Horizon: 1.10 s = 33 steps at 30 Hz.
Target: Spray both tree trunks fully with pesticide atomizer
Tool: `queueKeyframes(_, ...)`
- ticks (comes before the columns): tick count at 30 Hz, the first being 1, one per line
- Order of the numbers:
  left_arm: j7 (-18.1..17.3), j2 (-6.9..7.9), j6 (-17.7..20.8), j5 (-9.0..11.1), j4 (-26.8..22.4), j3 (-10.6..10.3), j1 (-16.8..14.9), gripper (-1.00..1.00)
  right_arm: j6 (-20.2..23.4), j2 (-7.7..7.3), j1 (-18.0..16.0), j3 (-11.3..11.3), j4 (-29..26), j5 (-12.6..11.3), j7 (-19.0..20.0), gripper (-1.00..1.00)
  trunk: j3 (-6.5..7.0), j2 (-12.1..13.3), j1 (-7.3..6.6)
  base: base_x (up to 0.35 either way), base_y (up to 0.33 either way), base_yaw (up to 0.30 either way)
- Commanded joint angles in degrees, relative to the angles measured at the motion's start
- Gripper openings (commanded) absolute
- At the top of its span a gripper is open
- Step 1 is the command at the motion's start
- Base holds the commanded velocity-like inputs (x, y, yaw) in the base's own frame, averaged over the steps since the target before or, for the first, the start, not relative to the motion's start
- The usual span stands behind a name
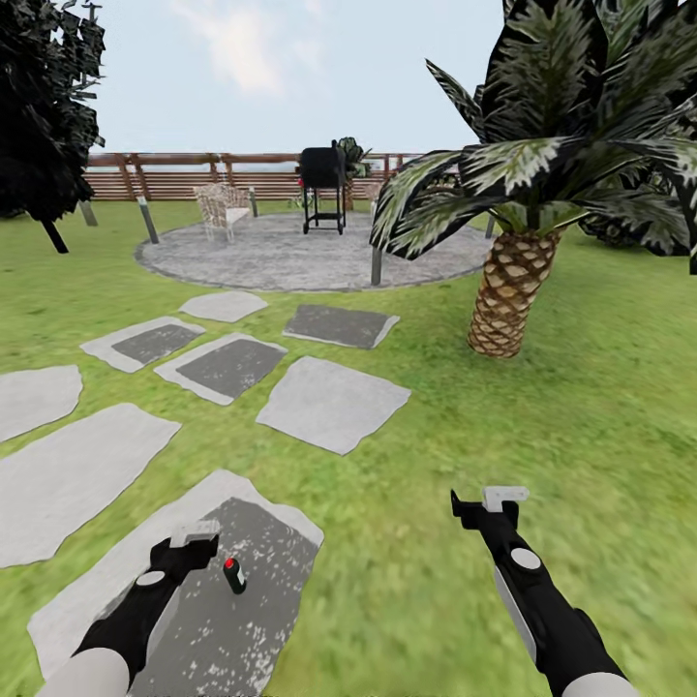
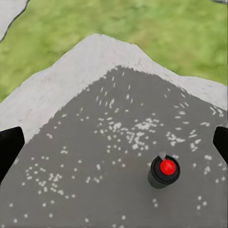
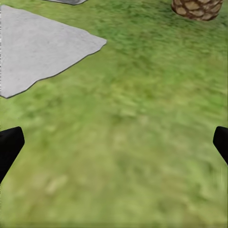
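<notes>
A: how many bottles?
B: one atomizer, upright on the speckled slab, just ahead of the left fingers, spread apart.
A: other hand?
B: right fingers apart too, over grass.

head: high, forward-down over lawn | left wrist: close above slab | right wrist: near grass
</notes>
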Motion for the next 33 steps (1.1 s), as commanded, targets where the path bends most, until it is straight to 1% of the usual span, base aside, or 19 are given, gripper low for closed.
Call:
queueKeyframes(1, 0.12, -0.1, -0.52, -0.02, 0.03, 0.22, -0.04, 1.0, 0.22, -0.02, -0.01, 0.05, -0.04, 0.16, -0.2, 1.0, -0.13, -0.02, -0.01, 0.0, -0.083, 0.125)
queueKeyframes(6, 0.2, -0.24, -1.03, 2.02, 0.06, 0.18, -0.05, 1.0, 0.22, 0.0, -0.01, 0.05, -0.02, 0.2, -0.2, 1.0, -0.54, -0.02, -0.01, 0.017, -0.218, 0.151)
queueKeyframes(9, 0.21, -0.25, -1.1, 2.42, 0.06, 0.12, -0.05, 1.0, 0.22, 0.01, -0.01, 0.11, -0.01, 0.21, -0.2, 1.0, -0.78, -0.02, -0.01, 0.083, -0.259, 0.16)
queueKeyframes(16, 0.13, -0.2, -1.24, 2.6, 0.06, 0.05, 0.03, 1.0, 0.22, 0.01, -0.01, 0.14, -0.01, 0.21, -0.2, 1.0, -1.21, -0.02, -0.01, 0.126, -0.268, 0.142)
queueKeyframes(27, 0.15, -0.17, -1.25, 2.62, 0.06, 0.09, 0.04, 1.0, 0.22, 0.03, -0.01, 0.15, -0.01, 0.14, -0.2, 1.0, -1.28, -0.02, -0.01, 0.193, -0.26, 0.024)
queueKeyframes(33, 0.18, -0.18, -1.25, 2.62, 0.03, 0.06, 0.16, 1.0, 0.22, 0.03, -0.01, 0.14, -0.01, 0.13, -0.2, 1.0, -1.29, -0.02, -0.01, 0.254, -0.227, 0.195)
